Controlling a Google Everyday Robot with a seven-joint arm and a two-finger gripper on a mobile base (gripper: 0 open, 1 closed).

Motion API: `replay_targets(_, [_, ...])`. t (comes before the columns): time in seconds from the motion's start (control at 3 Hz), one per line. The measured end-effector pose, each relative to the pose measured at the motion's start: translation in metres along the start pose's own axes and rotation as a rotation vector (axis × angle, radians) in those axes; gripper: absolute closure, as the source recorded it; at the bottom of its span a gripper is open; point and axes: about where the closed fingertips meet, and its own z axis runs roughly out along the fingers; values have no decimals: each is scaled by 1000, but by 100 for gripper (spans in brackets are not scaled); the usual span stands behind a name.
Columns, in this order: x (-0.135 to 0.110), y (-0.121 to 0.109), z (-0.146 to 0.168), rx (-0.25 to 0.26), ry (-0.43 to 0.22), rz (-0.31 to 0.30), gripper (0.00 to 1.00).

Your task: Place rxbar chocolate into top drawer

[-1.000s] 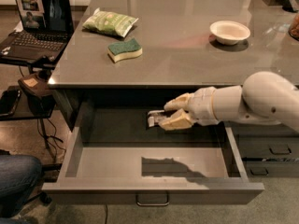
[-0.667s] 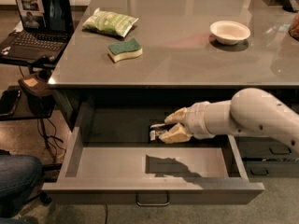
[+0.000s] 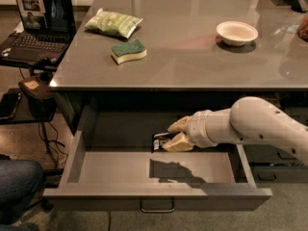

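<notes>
The top drawer (image 3: 144, 194) is pulled wide open below the grey table, its loop handle (image 3: 157, 208) at the front. My gripper (image 3: 169, 134) reaches in from the right, inside the drawer near its back. It is shut on the rxbar chocolate (image 3: 159, 141), a small black wrapper with white print that sticks out to the left of the fingers. The bar hangs low over the drawer floor; I cannot tell whether it touches. The gripper's shadow falls on the drawer floor below.
On the table (image 3: 192, 57) lie a green chip bag (image 3: 113, 23), a green-and-yellow sponge (image 3: 128, 51) and a white bowl (image 3: 237, 32). A laptop (image 3: 36, 25) stands on a stand at left. Darker drawers (image 3: 274, 160) sit at lower right. A person's knee (image 3: 17, 186) shows at bottom left.
My gripper has moved down and deeper into the drawer with the bar, slightly leftward. The bar is now lower, close to the drawer floor.
</notes>
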Motion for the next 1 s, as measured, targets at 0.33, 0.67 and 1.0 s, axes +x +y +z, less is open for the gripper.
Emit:
replay_targets(0.33, [26, 8, 30, -38, 62, 30, 100])
replay_targets(0.67, [52, 14, 57, -51, 123, 57, 100])
replay_targets(1.0, [50, 14, 58, -53, 121, 56, 81])
